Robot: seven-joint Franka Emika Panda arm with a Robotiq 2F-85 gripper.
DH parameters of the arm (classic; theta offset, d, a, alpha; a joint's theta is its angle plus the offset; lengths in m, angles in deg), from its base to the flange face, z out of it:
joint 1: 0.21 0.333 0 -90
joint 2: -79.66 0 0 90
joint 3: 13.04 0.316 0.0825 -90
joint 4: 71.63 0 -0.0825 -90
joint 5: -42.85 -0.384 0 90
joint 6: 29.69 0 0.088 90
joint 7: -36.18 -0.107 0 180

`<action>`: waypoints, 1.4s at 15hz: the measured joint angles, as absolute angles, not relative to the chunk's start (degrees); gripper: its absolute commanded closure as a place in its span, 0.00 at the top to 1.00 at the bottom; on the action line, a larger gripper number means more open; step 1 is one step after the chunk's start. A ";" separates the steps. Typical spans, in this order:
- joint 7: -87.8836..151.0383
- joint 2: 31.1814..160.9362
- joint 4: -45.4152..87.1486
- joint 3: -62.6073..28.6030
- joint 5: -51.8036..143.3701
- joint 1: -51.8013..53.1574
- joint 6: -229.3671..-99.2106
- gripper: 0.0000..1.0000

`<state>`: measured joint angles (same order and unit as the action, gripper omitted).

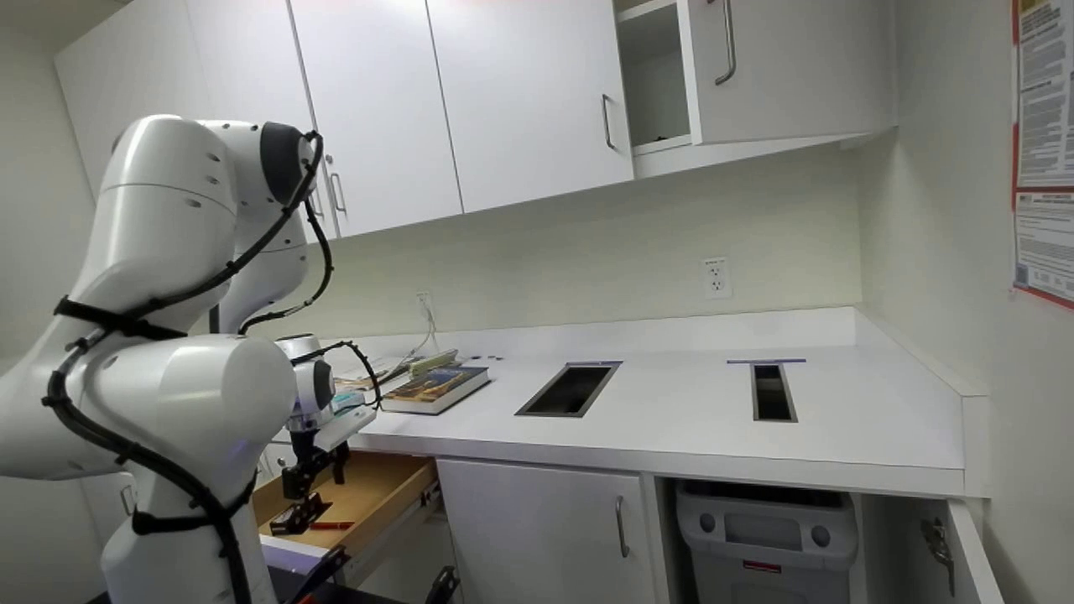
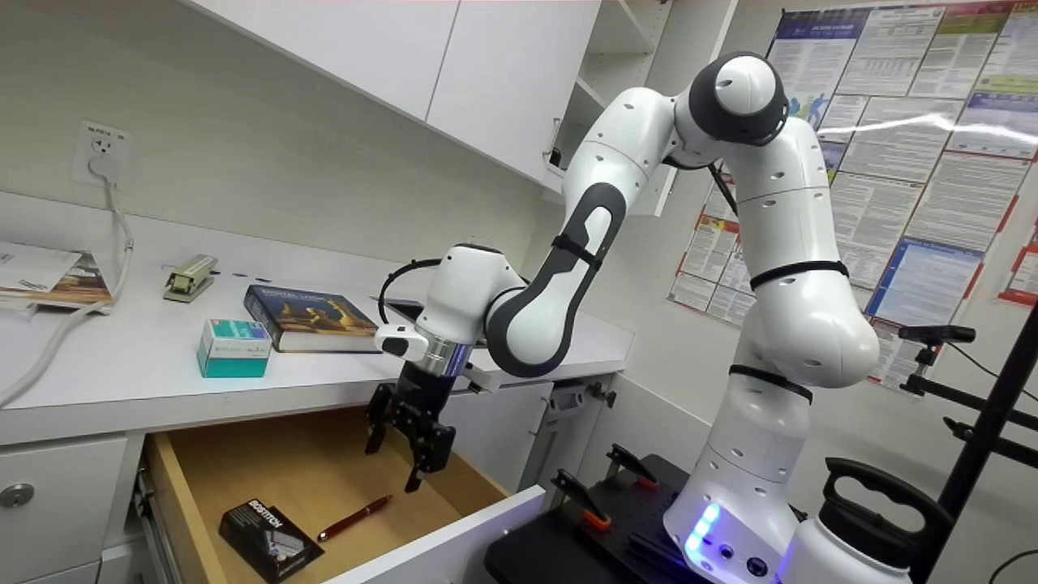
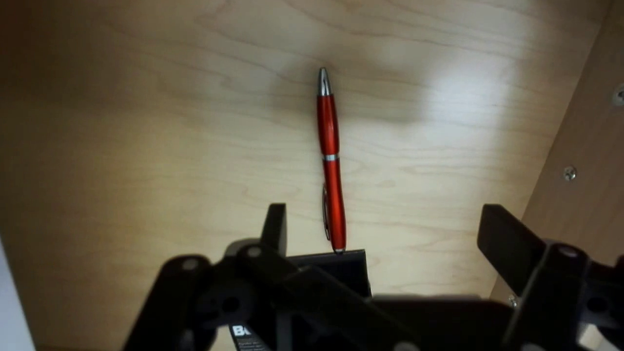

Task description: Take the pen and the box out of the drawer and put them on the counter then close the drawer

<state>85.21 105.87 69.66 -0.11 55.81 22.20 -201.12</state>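
The drawer stands open, with its light wood inside and white front. The red pen lies on the drawer floor; it also shows in the wrist view. The black Bostitch box lies beside the pen. In the wrist view the box is partly hidden behind the gripper, and the pen's end overlaps its edge. My gripper is open and empty above the drawer floor, pointing down; it also shows in an exterior view. The white counter is above the drawer.
On the counter are a book, a teal and white box, a stapler, papers and a white cord. The counter has two cut-outs. A cupboard door stands open at lower right, beside a grey bin.
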 measured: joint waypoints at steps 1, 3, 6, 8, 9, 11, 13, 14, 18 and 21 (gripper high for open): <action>85.21 106.02 69.50 -0.07 55.81 22.19 -201.12 1.00; 84.72 106.02 69.37 -0.41 57.20 22.32 -201.12 1.00; 81.77 106.07 69.13 -5.50 62.54 26.27 -201.12 1.00; 81.60 106.44 68.80 -8.73 64.07 29.78 -201.12 1.00; 80.81 106.84 68.52 -9.11 65.66 30.47 -201.12 1.00; 78.97 108.00 67.84 -8.57 69.11 30.43 -201.12 1.00; 78.74 109.26 67.12 -7.60 71.33 29.81 -201.12 1.00; 78.75 109.89 66.77 -7.11 72.22 29.42 -201.12 1.00; 79.93 112.08 65.94 -3.98 74.21 25.80 -201.12 1.00; 81.02 113.33 65.40 -2.30 75.04 23.26 -201.13 1.00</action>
<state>81.02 113.33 65.40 -2.30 75.04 23.26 -201.13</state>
